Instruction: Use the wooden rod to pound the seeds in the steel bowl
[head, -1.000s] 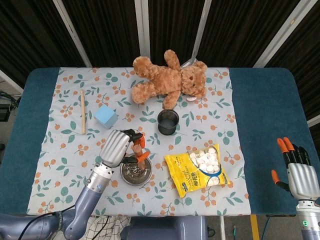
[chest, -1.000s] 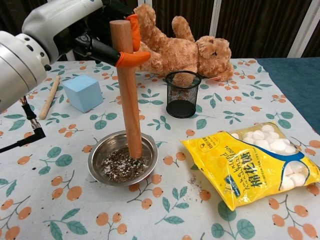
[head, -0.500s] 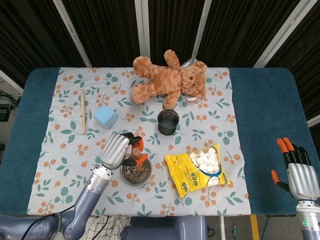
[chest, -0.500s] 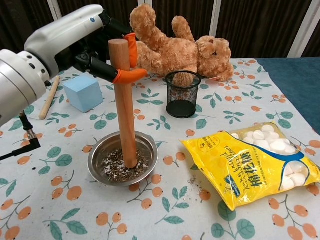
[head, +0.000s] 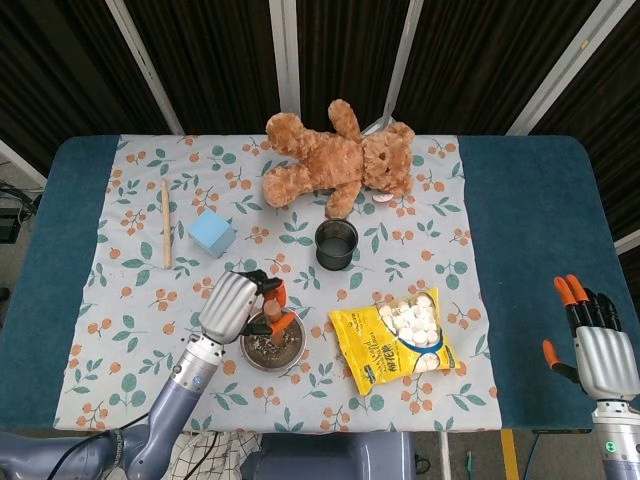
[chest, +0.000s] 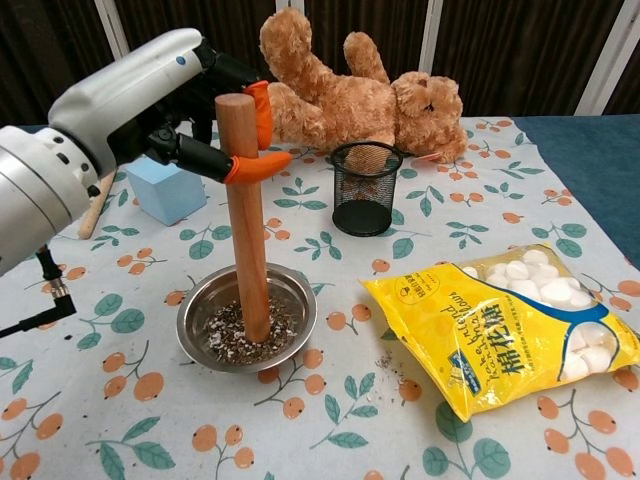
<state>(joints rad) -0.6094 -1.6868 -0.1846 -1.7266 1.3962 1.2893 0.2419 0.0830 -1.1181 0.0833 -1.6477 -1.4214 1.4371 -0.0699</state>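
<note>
My left hand grips the thick wooden rod near its top, orange fingertips wrapped around it. The rod stands nearly upright with its lower end pressed into the dark crushed seeds inside the steel bowl. In the head view the rod shows only as a short stub beside the hand. My right hand hangs off the table's right front corner, holding nothing, fingers apart.
A yellow bag of white sweets lies right of the bowl. Behind it stand a black mesh cup, a brown teddy bear, a blue block and a thin wooden stick at the far left.
My left hand has shifted the rod's lower end leftwards and towards me across the bowl, and has come down a little, pushing it deeper into the seeds. The right hand has stayed still.
</note>
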